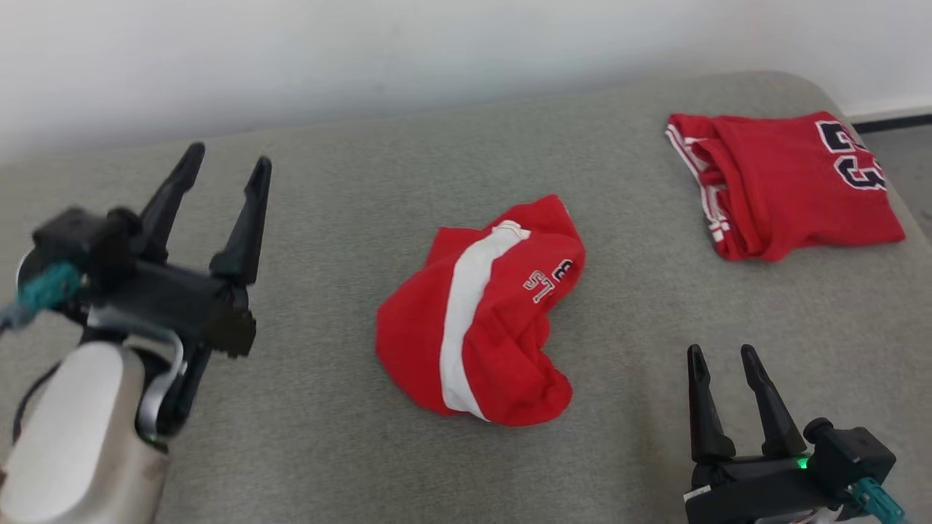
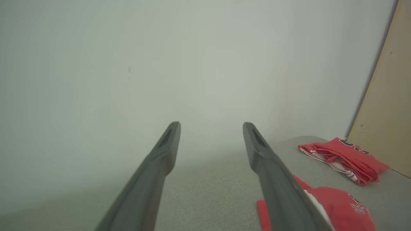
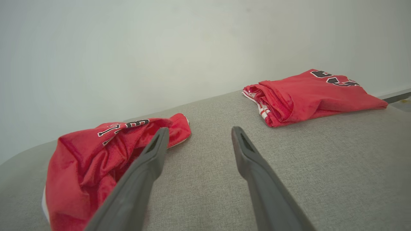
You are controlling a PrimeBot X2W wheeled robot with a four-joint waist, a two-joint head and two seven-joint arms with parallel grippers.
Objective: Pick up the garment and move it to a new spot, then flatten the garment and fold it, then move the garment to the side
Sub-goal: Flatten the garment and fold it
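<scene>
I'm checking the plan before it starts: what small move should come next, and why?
Probably lower the left jaws toward the left part of the crumpled red garment. Both pairs of jaws stand open and empty, apart from it, and it lies bunched, not yet picked up.

The crumpled red garment (image 1: 477, 313) lay mid-cushion, with bare grey cushion (image 1: 349, 218) all round it. A folded red jersey (image 1: 783, 185) sat well apart at its 2 o'clock. A white wall (image 1: 364, 58) closed off 12 o'clock. Approaches from 9, 6 and 3 o'clock lay free; the left gripper (image 1: 228, 156) stood at 9, the right gripper (image 1: 722, 353) at 4, jaws apart.
</scene>
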